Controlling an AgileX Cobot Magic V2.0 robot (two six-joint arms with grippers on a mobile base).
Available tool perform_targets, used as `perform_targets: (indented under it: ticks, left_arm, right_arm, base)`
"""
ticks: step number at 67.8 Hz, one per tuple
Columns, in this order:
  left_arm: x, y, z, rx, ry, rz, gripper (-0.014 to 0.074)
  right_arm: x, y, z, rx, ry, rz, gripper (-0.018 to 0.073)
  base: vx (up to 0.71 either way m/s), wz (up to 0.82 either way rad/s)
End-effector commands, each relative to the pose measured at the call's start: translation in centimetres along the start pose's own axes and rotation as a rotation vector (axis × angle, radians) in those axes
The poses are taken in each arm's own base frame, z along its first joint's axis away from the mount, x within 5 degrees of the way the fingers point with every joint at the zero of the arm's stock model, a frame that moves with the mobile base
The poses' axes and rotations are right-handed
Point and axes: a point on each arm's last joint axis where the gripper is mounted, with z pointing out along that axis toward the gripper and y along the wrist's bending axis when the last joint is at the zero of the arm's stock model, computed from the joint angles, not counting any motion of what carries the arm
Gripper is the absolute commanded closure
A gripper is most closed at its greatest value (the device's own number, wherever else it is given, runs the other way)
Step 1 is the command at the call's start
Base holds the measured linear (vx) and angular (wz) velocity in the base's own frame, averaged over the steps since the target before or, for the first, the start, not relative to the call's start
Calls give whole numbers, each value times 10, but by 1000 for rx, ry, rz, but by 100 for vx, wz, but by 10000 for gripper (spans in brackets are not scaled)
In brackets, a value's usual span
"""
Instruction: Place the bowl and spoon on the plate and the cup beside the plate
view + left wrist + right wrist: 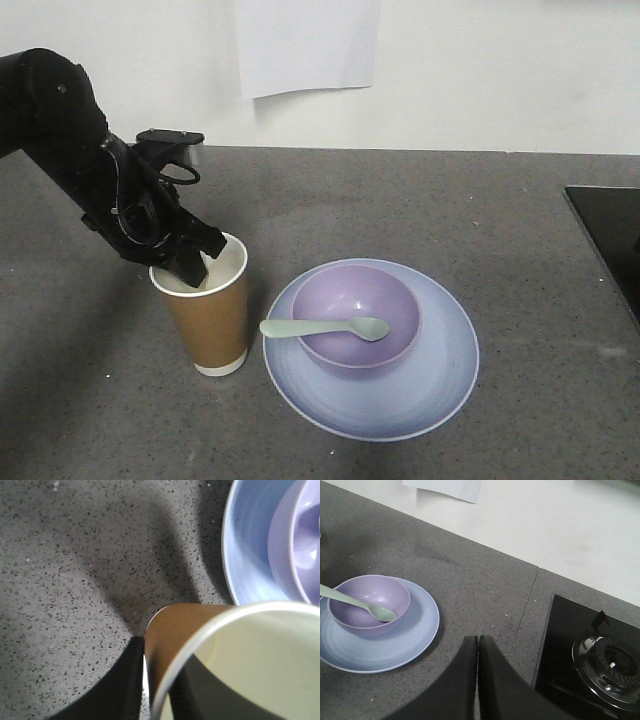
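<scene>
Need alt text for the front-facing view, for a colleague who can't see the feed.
The left gripper pinches the rim of a brown paper cup standing just left of a lavender-blue plate. On the plate sits a lilac bowl with a mint-green spoon across it.

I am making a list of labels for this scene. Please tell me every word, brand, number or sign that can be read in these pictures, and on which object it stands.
None can be read.
The cup: plain brown wall, no print showing.
The sheet of paper on the wall: blank.
The bowl, spoon and plate: unmarked.
The stove burner: no legible marking.
</scene>
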Motion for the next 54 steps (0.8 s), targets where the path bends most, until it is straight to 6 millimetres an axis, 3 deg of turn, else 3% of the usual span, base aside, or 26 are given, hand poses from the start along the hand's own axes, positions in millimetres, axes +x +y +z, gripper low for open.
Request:
perform_targets:
  ticks: [1, 2, 10, 11, 29, 54]
  left_arm:
    - [0, -11, -21, 21, -64, 20, 407]
    - [1, -11, -21, 24, -54, 21, 355]
    - [2, -12, -24, 24, -56, 22, 297]
    - [2, -14, -24, 47, -59, 15, 259]
    - [4, -18, -33, 52, -85, 21, 258]
    - [29, -36, -94, 20, -249, 74, 258]
  right_arm:
    - [-11, -2, 0, 18, -72, 0, 562]
    - [-11, -2, 0, 18, -72, 0, 562]
    - [-11, -2, 0, 18, -72, 0, 562]
    - [-11, -2, 0, 18, -72, 0, 562]
    - [-11, -2, 0, 18, -72, 0, 562]
    - [-11, -2, 0, 16, -73, 1, 562]
  base:
    - [0, 0]
    - [0, 0]
    - [0, 0]
    - [0, 0]
    - [0, 0]
    - [0, 0]
